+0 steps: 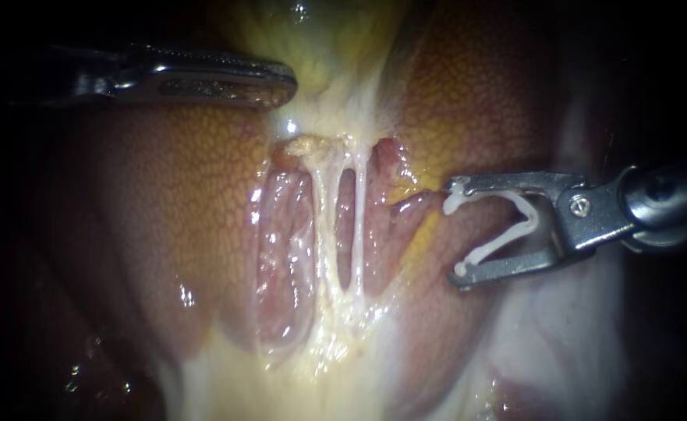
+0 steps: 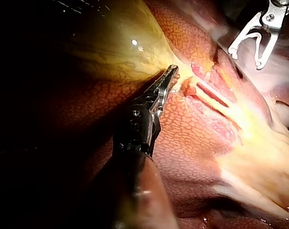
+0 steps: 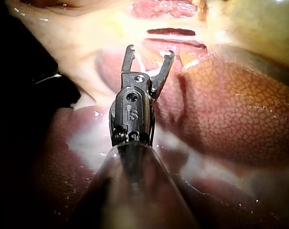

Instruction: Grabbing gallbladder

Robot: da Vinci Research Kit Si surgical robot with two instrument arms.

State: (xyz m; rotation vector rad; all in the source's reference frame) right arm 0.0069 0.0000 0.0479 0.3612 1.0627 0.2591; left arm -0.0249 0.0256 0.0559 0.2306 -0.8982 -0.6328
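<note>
Endoscope: my left instrument point(image 1: 281, 82) lies at ten o'clock. Its jaws are pressed together and empty, with the tip at the edge of the yellow-green gallbladder point(image 1: 327, 35) at twelve. My right instrument point(image 1: 454, 232) enters from three o'clock, jaws spread yet both cradling a white clip point(image 1: 505, 240). Open room separates it from two pale tubes point(image 1: 359, 218) at centre, which are flanked by pebbled liver point(image 1: 179, 203).

Left wrist: my left instrument point(image 2: 171, 72) has its tip at the glossy gallbladder point(image 2: 116, 47), which bulges toward its eleven o'clock. The right instrument point(image 2: 244, 57) is well apart.

Right wrist: the right instrument point(image 3: 150, 50) hovers near the tubes ahead, with the gallbladder point(image 3: 259, 24) apart at its two o'clock.
</note>
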